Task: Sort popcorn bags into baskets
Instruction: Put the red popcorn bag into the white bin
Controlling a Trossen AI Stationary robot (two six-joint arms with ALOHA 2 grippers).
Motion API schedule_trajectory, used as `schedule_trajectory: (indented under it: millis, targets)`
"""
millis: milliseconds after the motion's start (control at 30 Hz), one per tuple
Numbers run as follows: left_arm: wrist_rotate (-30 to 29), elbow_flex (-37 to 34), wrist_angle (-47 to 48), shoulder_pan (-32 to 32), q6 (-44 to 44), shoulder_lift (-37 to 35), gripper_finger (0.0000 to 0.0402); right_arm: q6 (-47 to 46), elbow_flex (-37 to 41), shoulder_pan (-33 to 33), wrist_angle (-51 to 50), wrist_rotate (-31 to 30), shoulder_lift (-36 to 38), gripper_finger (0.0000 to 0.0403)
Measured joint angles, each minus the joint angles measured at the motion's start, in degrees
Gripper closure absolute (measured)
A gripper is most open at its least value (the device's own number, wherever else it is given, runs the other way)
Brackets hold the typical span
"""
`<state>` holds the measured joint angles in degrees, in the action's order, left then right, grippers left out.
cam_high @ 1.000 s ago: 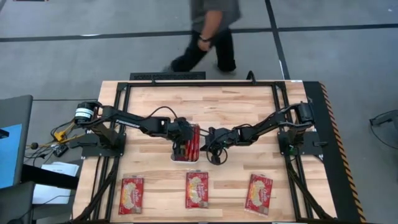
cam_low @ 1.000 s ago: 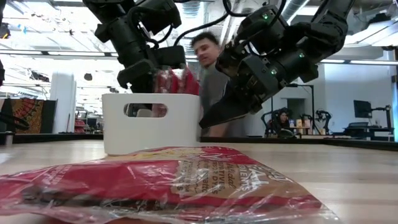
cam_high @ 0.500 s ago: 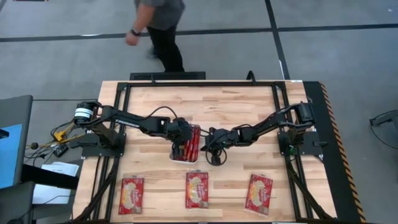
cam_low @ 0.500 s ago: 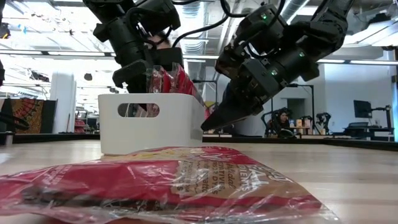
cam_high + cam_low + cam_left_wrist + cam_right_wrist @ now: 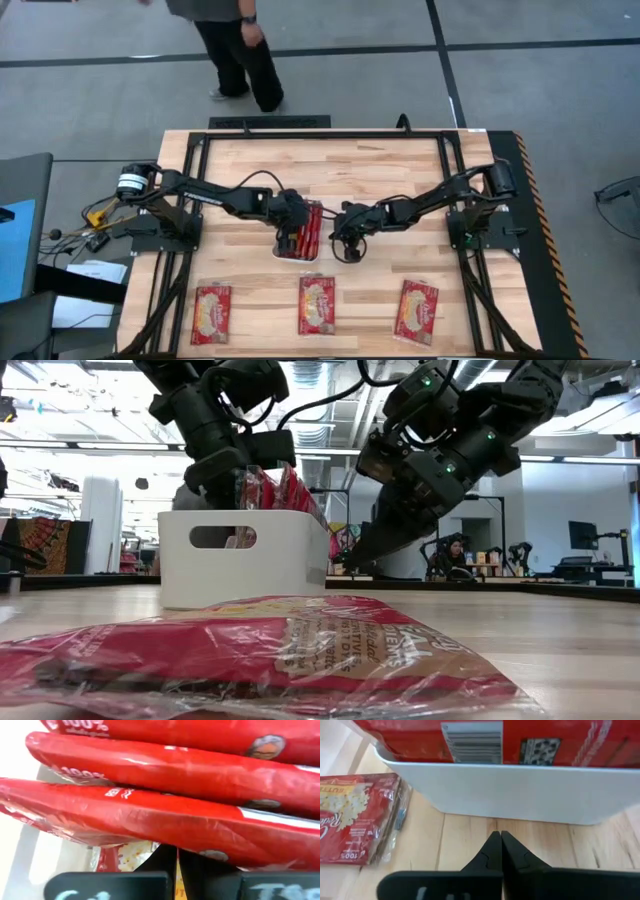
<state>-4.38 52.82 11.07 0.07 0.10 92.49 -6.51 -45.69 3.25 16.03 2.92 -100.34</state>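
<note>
- The white basket sits at the middle of the wooden table, with several red popcorn bags standing on edge inside it, their tops rising above its rim in the low view.
- The left gripper hangs over the basket's left part, reaching down among the packed bags; in its wrist view its two dark fingers are pressed together, and the red bags lie just beyond the tips, with a glimpse of a yellow-printed packet beside them.
- The right gripper is just to the right of the basket, apart from it and above the bare wood; its fingers are together and hold nothing, pointing at the basket's white wall.
- Three more bags lie flat in a row along the near edge: left bag, middle bag and right bag, all well apart from both grippers.
- A person walks on the floor beyond the far edge.
</note>
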Motion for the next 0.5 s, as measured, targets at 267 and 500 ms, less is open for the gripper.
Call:
schedule_trajectory:
  millis: [267,500]
  targets:
    - [-0.39,0.0,0.1,-0.8,-0.39,0.0,0.0395,0.69,0.02,0.0,-1.05,-1.42,-0.02,0.0398]
    - [-0.46,0.0,-0.02,-0.78,-1.38,-0.13,0.0395,0.95,0.02,0.0,-1.72,-1.55,-0.02,0.039]
